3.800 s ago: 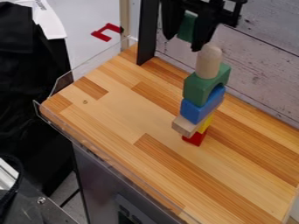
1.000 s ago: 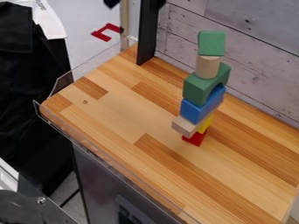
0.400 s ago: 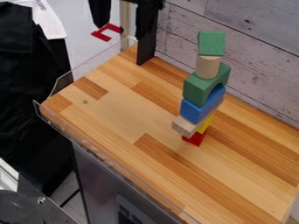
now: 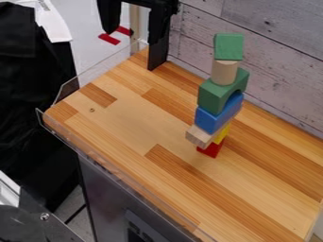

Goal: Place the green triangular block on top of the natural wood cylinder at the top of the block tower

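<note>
Around your work area, a whitewashed plank wall [image 4: 277,61] runs along the far side of the wooden counter [image 4: 126,123], and a clear guard [image 4: 71,87] edges its left side. Mind the black post [image 4: 158,60] at the back corner: in the camera view it shows right behind one finger of your gripper [image 4: 133,38], though you can't tell how close the two are. Past the guard are a red angular shape [image 4: 109,38] and black fabric [image 4: 31,104]; metal equipment [image 4: 41,229] sits at the lower left.

Your gripper hangs at the top of the view, left of the block tower and well apart from it, its two fingers spread with a wide gap between them.

The block tower [image 4: 213,96] stands on the right half of the counter, toward the wall. From the bottom you have a red block, a yellow one, a pale wooden piece jutting to the left, a blue block, a green arch, a pale wooden cylinder and a green block that overhangs the cylinder on top. The yellow one is partly hidden.
</note>
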Robot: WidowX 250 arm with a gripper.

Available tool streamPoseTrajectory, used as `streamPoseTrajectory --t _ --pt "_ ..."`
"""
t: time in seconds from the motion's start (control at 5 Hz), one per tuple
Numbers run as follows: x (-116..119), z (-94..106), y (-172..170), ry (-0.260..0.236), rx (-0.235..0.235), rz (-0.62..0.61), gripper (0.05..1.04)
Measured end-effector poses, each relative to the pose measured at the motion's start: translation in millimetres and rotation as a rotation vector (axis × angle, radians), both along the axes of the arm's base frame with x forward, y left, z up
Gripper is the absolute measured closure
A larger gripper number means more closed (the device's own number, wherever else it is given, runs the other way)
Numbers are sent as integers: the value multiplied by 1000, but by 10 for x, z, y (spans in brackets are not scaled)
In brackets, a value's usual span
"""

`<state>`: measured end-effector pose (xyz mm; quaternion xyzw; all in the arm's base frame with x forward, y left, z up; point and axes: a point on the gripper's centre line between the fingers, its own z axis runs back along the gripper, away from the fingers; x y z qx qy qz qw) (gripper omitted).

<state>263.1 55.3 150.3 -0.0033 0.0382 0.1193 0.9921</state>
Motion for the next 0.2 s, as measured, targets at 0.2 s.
streamPoseTrajectory --t 0.2 --pt "0 0 0 0 0 0 85"
